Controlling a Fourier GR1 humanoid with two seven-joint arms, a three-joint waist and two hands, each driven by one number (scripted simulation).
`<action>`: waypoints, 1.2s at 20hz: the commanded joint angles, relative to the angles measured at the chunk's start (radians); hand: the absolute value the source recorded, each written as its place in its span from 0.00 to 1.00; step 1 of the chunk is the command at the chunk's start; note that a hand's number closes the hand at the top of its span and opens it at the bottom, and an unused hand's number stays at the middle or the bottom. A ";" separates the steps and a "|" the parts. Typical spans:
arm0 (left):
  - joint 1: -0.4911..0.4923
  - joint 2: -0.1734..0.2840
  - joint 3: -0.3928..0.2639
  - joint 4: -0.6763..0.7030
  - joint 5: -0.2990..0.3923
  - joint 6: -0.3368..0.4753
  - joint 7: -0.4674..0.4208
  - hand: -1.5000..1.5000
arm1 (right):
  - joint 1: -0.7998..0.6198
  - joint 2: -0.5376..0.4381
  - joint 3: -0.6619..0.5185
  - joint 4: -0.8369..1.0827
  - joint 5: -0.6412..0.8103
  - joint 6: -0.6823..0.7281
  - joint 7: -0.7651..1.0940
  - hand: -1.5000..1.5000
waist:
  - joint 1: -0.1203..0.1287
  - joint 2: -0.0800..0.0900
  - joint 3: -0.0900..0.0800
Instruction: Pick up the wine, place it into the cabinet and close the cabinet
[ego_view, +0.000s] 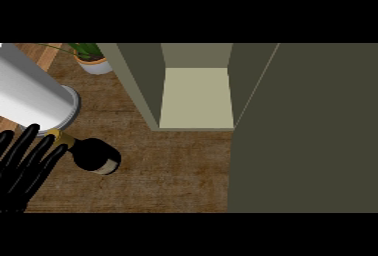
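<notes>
Wine bottle (94, 155) standing on wooden table (170, 170); left hand (26, 167) beside it, fingers straight. Open cabinet (196, 97) behind, door (303, 125) swung out at right.

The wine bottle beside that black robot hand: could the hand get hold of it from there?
Probably yes. The left robot hand has straight fingers right next to the wine bottle, which stands on the counter, and nothing lies between them.

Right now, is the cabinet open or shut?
Open. The cabinet shows its pale inner shelf, and its door is swung out to the right. The wine bottle stands outside on the counter.
</notes>
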 joint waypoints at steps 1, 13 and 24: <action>-0.014 0.007 0.042 -0.116 0.088 0.056 0.064 0.00 | 0.041 -0.001 -0.003 -0.151 -0.041 -0.017 0.079 0.00 | -0.003 0.000 0.000; -0.055 0.079 0.294 -0.013 0.195 0.006 0.091 0.00 | -0.014 0.021 0.025 -0.175 0.035 -0.076 0.136 0.00 | 0.000 -0.001 -0.001; -0.198 0.188 0.425 0.251 0.288 -0.054 0.127 0.00 | -0.118 0.005 -0.034 -0.139 -0.034 -0.083 0.203 0.00 | -0.008 0.002 -0.001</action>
